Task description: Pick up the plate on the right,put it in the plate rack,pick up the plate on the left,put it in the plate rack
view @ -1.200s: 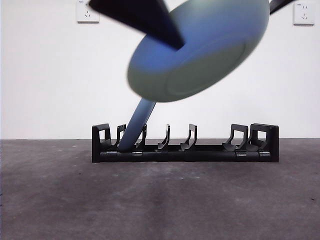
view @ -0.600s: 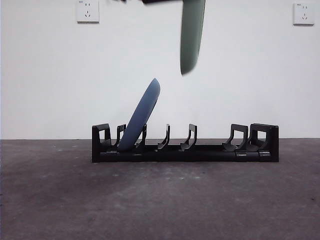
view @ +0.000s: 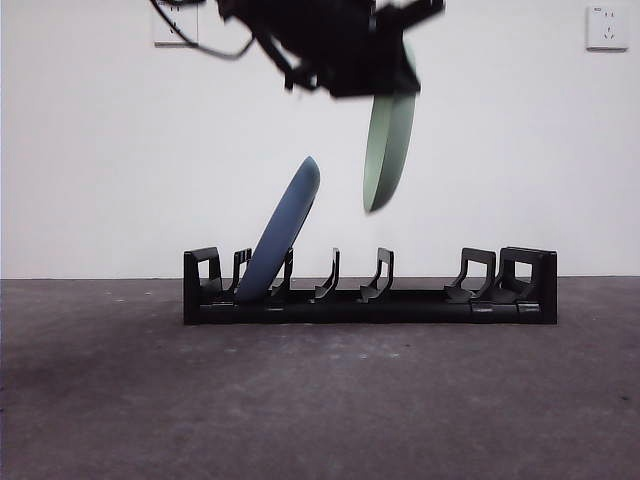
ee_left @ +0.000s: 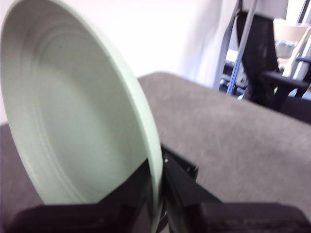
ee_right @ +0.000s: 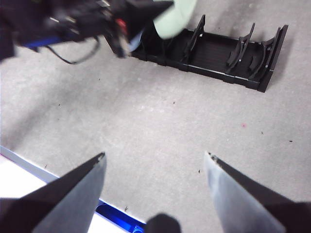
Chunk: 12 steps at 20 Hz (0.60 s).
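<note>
The black plate rack (view: 370, 290) lies across the table, and a blue plate (view: 282, 235) leans in a slot near its left end. My left gripper (view: 345, 45) comes in from the top, shut on the rim of a pale green plate (view: 388, 150). That plate hangs edge-on above the rack's middle prongs, clear of them. In the left wrist view the green plate (ee_left: 73, 126) fills the left half of the frame, its rim pinched between my jaws (ee_left: 158, 194). My right gripper (ee_right: 155, 158) hovers open, high over the table, away from the rack (ee_right: 228, 51), nothing between its fingers.
Two wall sockets (view: 175, 22) sit on the white wall behind. The grey table (ee_right: 160, 116) spreads in front of the rack. A chair and frame (ee_left: 265, 63) stand beyond the table in the left wrist view.
The green plate has swung from tilted flat to edge-on and come down toward the rack's middle. The left arm has come further into view. The blue plate has not moved.
</note>
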{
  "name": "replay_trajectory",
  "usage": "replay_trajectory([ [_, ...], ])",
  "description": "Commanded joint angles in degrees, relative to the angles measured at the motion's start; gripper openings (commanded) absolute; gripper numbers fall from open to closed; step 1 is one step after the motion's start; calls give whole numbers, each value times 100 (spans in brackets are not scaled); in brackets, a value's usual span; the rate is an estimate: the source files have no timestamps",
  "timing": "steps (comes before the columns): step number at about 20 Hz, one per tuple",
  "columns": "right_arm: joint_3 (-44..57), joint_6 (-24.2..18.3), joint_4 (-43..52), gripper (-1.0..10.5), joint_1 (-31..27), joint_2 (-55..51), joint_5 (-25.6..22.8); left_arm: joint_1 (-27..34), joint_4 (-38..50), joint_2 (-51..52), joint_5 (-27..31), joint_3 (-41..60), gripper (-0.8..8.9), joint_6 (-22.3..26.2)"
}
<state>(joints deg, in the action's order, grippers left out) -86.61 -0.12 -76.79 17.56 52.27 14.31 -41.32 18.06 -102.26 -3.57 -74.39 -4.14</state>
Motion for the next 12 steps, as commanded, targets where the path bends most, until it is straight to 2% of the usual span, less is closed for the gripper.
replay_trajectory([
  [1,0,-120,28,343,7,-4,-20,87,94,-205,20,-11,-9,-101],
  [12,11,-166,28,343,7,-4,-20,267,-13,-715,17,-11,-8,-72],
])
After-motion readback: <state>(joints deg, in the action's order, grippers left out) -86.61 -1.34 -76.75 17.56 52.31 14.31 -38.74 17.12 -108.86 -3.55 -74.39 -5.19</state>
